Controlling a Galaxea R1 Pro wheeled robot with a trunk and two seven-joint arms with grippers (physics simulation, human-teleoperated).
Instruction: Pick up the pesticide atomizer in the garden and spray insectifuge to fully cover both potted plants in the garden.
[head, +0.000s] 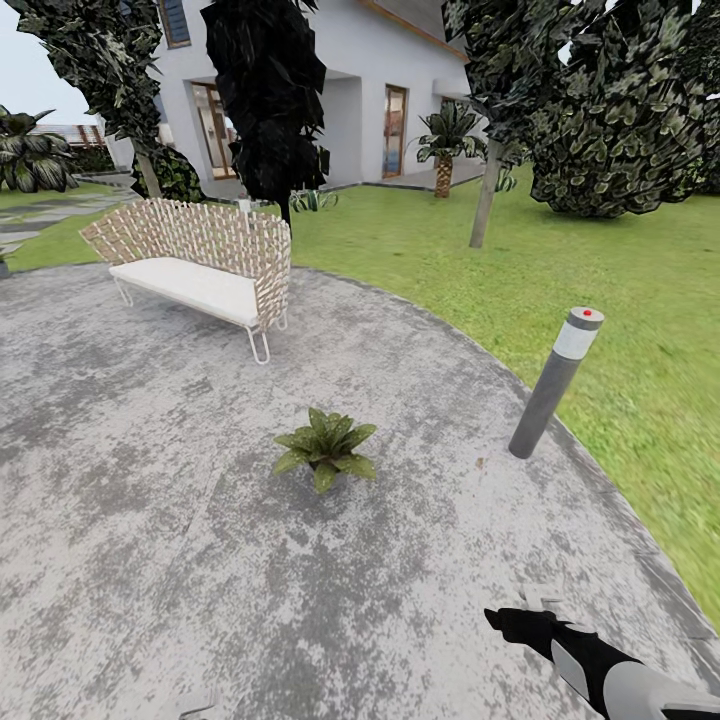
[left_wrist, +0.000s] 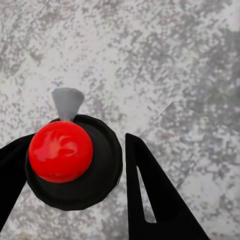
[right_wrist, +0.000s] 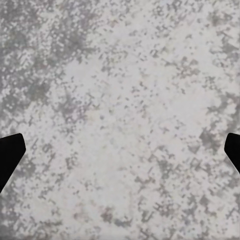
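One potted plant (head: 326, 448), a low rosette of broad green leaves, sits on the round grey patio (head: 150, 520); its leaves hide the pot. In the left wrist view the pesticide atomizer (left_wrist: 75, 160) is seen end-on: a dark round body with a red top and a grey nozzle. My left gripper (left_wrist: 75, 145) is shut on it, above bare paving. My right gripper (head: 510, 620) is low at the right, over the patio on the near right of the plant. In its wrist view the right gripper (right_wrist: 120, 155) is open, its fingertips (right_wrist: 10, 155) wide apart with nothing between them.
A wicker bench (head: 200, 265) with a white seat stands at the patio's far left. A grey bollard lamp (head: 555, 385) with a red dot stands at the patio's right edge. Lawn (head: 620, 270), a tree trunk (head: 485, 195), a palm (head: 445, 150) and a house lie beyond.
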